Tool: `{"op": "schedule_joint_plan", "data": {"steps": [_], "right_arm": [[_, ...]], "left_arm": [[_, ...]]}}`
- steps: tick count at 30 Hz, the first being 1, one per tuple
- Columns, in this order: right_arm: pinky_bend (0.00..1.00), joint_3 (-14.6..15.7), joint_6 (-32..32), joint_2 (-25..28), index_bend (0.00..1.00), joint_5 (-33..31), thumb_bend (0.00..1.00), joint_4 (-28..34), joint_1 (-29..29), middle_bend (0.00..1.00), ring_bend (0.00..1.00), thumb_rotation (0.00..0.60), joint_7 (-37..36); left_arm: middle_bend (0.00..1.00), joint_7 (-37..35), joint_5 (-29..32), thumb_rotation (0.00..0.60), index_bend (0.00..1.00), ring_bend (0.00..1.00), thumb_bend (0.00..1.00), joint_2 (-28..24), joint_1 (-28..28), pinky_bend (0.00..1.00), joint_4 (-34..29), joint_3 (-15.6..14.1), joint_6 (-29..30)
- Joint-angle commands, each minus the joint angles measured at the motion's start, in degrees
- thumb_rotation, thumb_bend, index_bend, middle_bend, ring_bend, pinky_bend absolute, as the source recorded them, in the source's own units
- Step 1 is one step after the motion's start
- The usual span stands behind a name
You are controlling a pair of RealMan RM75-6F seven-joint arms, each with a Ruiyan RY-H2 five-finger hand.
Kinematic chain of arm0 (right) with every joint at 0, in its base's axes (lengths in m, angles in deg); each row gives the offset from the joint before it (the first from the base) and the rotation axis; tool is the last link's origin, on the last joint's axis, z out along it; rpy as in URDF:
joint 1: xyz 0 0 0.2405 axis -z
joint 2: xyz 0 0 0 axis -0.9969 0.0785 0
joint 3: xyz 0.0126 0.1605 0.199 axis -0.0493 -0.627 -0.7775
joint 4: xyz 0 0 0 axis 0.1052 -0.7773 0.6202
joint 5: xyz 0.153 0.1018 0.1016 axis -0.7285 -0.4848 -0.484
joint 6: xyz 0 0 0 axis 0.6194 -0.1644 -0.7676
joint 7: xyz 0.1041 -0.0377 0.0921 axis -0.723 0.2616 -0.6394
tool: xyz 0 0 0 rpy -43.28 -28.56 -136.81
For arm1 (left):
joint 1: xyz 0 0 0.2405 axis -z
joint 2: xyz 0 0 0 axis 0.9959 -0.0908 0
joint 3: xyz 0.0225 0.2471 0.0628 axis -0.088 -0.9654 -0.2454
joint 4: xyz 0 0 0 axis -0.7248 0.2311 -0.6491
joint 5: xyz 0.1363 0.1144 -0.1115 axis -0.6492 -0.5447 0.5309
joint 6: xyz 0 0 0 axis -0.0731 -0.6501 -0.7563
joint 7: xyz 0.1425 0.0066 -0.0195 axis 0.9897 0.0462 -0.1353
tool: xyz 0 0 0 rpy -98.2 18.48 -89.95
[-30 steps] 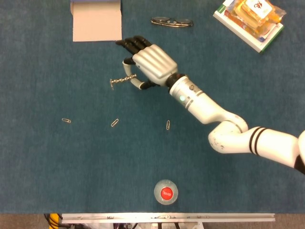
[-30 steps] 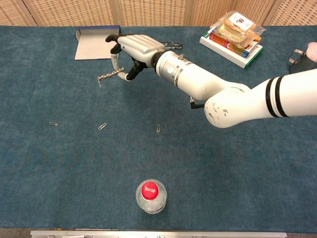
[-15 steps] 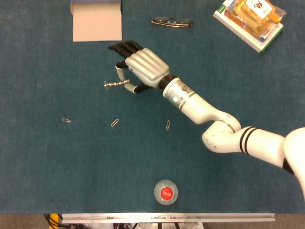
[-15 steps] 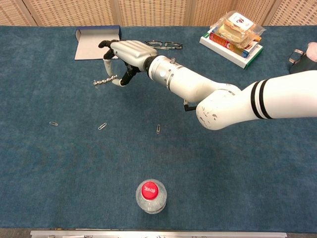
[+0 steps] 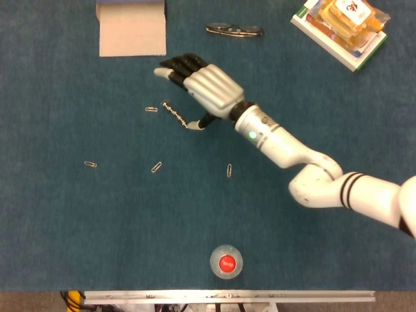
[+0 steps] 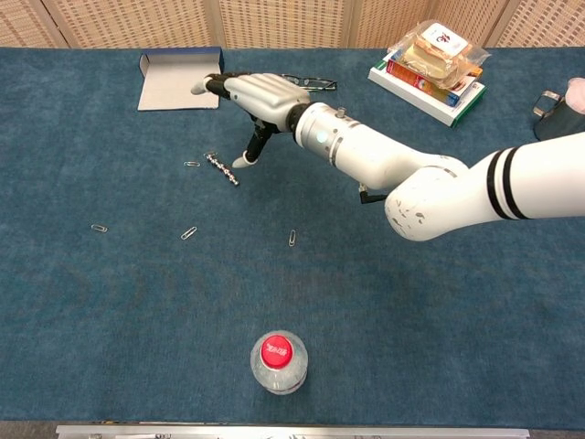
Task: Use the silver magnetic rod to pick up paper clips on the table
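The silver magnetic rod (image 5: 176, 114) (image 6: 222, 169) lies slantwise on the blue table, left of my right hand (image 5: 207, 86) (image 6: 262, 95). That hand hovers with fingers stretched out and apart, holding nothing; its thumb tip (image 5: 196, 124) is at the rod's near end. One paper clip (image 5: 151, 109) (image 6: 192, 164) lies just left of the rod's far end. Three more paper clips (image 5: 90, 164) (image 5: 156, 167) (image 5: 229, 170) lie in a row nearer the front. My left hand shows in neither view.
A flat cardboard box (image 5: 131, 29) lies at the back left, glasses (image 5: 234, 30) behind the hand, and books with a snack pack (image 5: 341, 26) at the back right. A red-capped bottle (image 5: 226, 262) stands near the front edge.
The hand let go of the rod, which now lies on the table, turned slantwise. The fingers opened out and the hand shifted slightly right. A paper clip now lies beside the rod's far end.
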Motion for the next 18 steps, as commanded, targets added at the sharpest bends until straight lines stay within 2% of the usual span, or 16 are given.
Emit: {"op": "schedule_joint_plan", "data": {"steps": [1, 5, 9, 11, 14, 18], "right_arm": [[0.06, 1.48, 2.23, 2.94, 0.04, -0.82, 0.00, 3.42, 3.37, 0.08, 0.00, 0.600, 3.39], [0.06, 2.59, 4.79, 7.19, 0.04, -2.53, 0.00, 8.58, 7.70, 0.08, 0.00, 0.600, 7.39], [0.06, 3.25, 7.47, 12.30, 0.06, -4.54, 0.00, 14.18, 11.75, 0.08, 0.00, 0.600, 11.71], [0.06, 3.39, 8.75, 14.99, 0.07, -5.65, 0.00, 17.40, 13.51, 0.08, 0.00, 0.600, 14.10], [0.06, 3.42, 11.19, 18.98, 0.10, -7.19, 0.00, 21.98, 16.11, 0.08, 0.00, 0.600, 17.53], [0.06, 3.36, 14.24, 23.97, 0.13, -9.17, 0.00, 27.60, 19.13, 0.08, 0.00, 0.600, 21.68]], "left_arm": [[0.43, 0.33, -0.29, 0.600, 0.43, 0.29, 0.36, -0.12, 0.35, 0.42, -0.40, 0.22, 0.13], [0.42, -1.79, -1.56, 0.600, 0.38, 0.29, 0.36, -0.23, 1.52, 0.42, -1.45, 0.73, 0.38], [0.33, -11.71, -4.55, 0.600, 0.33, 0.28, 0.36, -1.57, 4.21, 0.42, -3.08, 0.45, -1.58], [0.28, -14.28, -6.34, 0.600, 0.31, 0.25, 0.36, -1.66, 5.88, 0.42, -2.57, 0.50, -1.95], [0.20, -14.29, -8.58, 0.600, 0.29, 0.19, 0.36, -0.81, 8.06, 0.41, -1.85, 0.78, -1.71], [0.15, -15.04, -11.02, 0.600, 0.29, 0.15, 0.36, -0.24, 11.09, 0.37, -2.39, 0.97, -2.16]]}}
